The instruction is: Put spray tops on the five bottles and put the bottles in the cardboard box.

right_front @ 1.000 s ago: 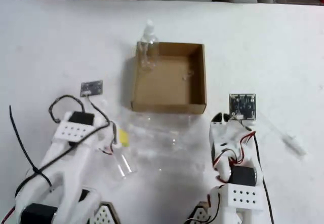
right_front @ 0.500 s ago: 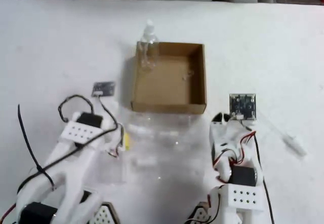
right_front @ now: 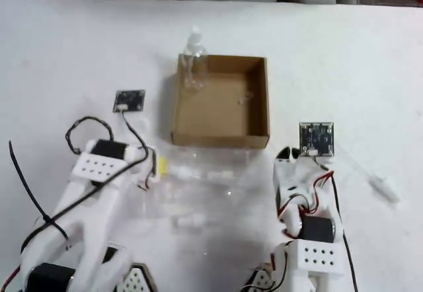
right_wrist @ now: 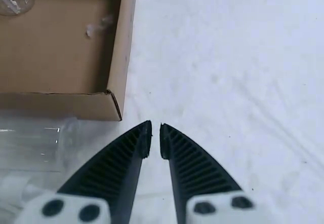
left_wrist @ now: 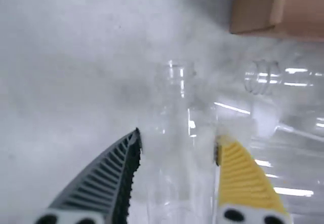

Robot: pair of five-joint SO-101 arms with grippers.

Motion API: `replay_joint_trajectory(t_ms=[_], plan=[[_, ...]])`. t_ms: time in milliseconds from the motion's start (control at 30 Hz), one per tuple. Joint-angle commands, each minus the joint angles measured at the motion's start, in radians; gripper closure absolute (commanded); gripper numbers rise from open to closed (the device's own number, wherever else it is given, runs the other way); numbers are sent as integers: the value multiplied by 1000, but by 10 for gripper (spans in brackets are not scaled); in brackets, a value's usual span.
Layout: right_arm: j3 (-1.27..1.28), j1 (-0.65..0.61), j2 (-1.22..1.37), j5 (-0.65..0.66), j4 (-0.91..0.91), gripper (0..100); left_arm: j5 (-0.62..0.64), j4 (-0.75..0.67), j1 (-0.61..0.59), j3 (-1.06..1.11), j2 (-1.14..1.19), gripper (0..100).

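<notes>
**A:** How far along is the job?

**B:** Early, by the look of it. Nearest, on the left, the left gripper (left_wrist: 177,139) has its jaws spread, one on each side of a bare-necked bottle (left_wrist: 180,102). That bottle lies on the white table (right_front: 79,47). I see no sign that the jaws press it.

**A:** And the other arm?

**B:** At the near right, the right gripper (right_wrist: 155,133) sits just off the box's near right corner. Its fingers are almost together with a thin gap between them, and they hold nothing.

**A:** Where are the other bottles?

**B:** Between the two arms, just in front of the box, lie the other clear bottles (right_front: 211,186) on their sides. They are see-through and overlap, so I cannot count them. At least one more shows a bare neck. A loose spray top (right_front: 383,187) with its thin tube lies on the table to the right, well apart from them.

**A:** Is anything finished?

**B:** Farther back, the cardboard box (right_front: 221,138) holds one capped bottle (right_front: 193,64), upright in its far left corner. I judge that one of the five is done. The others need tops fitted and then packing.
</notes>
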Motion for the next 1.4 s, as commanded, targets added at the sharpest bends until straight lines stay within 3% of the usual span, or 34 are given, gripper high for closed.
replay_joint_trajectory(t_ms=[0, 367, 700, 1100, 1367], plan=[[-9, -5, -7, 14, 4, 981, -20, -29, -22, -55, 5, 641], [-9, -7, -7, 14, 4, 981, -17, -12, -22, -57, 7, 765], [-9, -4, -7, 14, 4, 981, 57, 20, -51, -63, 16, 710], [-9, -4, -7, 14, 4, 981, 112, 15, -54, -155, 231, 710], [-9, -4, -7, 14, 4, 981, 107, -28, 47, -107, 234, 730]])
